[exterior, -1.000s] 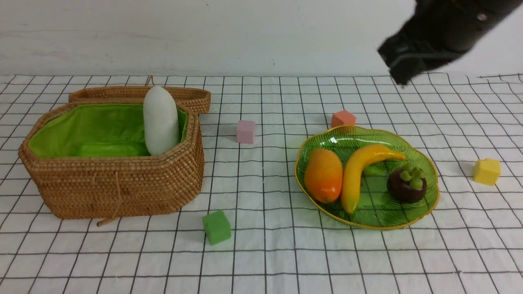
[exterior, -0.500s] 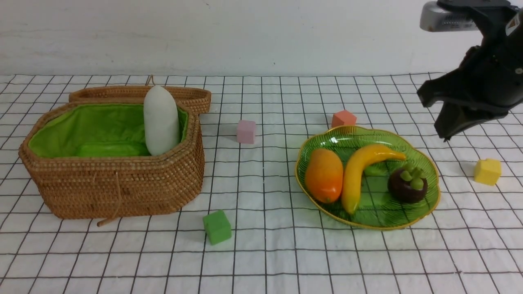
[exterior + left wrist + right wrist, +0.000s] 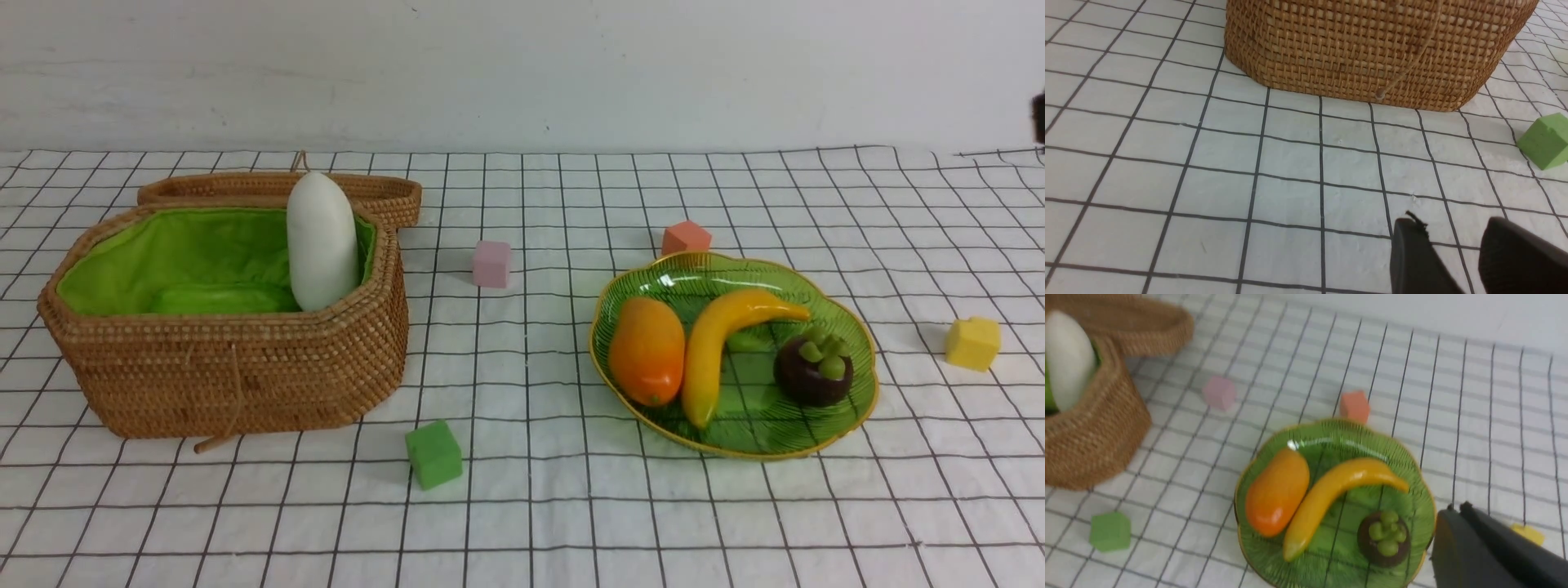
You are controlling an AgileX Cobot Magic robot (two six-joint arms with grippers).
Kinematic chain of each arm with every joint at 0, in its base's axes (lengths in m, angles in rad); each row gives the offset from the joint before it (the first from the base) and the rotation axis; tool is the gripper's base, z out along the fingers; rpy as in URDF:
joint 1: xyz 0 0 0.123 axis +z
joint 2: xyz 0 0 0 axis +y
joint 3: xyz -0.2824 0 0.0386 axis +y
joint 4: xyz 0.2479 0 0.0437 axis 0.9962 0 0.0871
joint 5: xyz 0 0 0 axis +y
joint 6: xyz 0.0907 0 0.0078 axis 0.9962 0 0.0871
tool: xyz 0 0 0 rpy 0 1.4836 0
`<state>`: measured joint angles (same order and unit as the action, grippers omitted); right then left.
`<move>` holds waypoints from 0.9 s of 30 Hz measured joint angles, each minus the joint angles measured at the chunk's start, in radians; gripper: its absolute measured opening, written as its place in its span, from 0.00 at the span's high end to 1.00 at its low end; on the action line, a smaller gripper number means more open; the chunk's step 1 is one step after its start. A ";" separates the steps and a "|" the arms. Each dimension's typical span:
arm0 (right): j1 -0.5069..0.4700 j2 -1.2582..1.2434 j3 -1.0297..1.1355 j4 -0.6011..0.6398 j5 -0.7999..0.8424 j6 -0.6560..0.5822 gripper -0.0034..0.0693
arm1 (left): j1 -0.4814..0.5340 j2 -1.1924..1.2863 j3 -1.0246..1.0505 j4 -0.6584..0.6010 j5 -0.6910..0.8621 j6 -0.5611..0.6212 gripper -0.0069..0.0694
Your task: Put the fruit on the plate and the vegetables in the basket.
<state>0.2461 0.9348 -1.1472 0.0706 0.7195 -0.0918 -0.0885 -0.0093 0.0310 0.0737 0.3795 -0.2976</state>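
Left gripper: the left gripper [image 3: 1457, 261] hangs low over the surface [image 3: 1290, 171] with a gap showing between its two dark fingers and nothing in that gap; it holds nothing.
Right gripper: the right gripper [image 3: 1455, 522] has its fingers pressed together, closed on nothing, poised above and just outside the plate's rim.
Fruit: the mango [image 3: 647, 349], banana [image 3: 718, 343] and mangosteen [image 3: 813, 369] all lie on the plate [image 3: 849, 416], below and ahead of the right gripper; the mangosteen is the one nearest to it.
Vegetables: the white radish [image 3: 322, 241] stands upright inside the basket [image 3: 237, 376], leaning on its far wall; only the green lining shows beside it. No carrot can be seen; it may be hidden below the basket wall.
Basket from the left gripper: ahead of it and apart, lid open.
Strays: a green cube [image 3: 1545, 141] sits ahead of the left gripper and off to one side.
Progress: sorting looks finished or nearly so.
Risk: any low sweep by the right gripper could clip the plate's rim and roll the round mangosteen off.
Risk: the tall radish could topple if the basket is bumped.
Risk: the cubes could be mistaken for produce.
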 joint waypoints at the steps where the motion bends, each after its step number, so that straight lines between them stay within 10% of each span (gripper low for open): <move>1: 0.000 -0.085 0.090 0.002 -0.057 0.004 0.94 | 0.000 0.000 0.000 0.000 0.000 0.000 0.60; 12: -0.152 -0.897 0.936 0.033 -0.231 0.043 0.93 | 0.000 0.000 0.000 0.000 0.000 0.000 0.60; 27: -0.260 -0.946 1.160 0.001 -0.329 0.044 0.90 | 0.000 0.000 0.000 0.000 0.000 0.000 0.60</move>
<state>-0.0135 -0.0112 0.0132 0.0712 0.3906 -0.0477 -0.0885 -0.0093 0.0310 0.0737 0.3792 -0.2976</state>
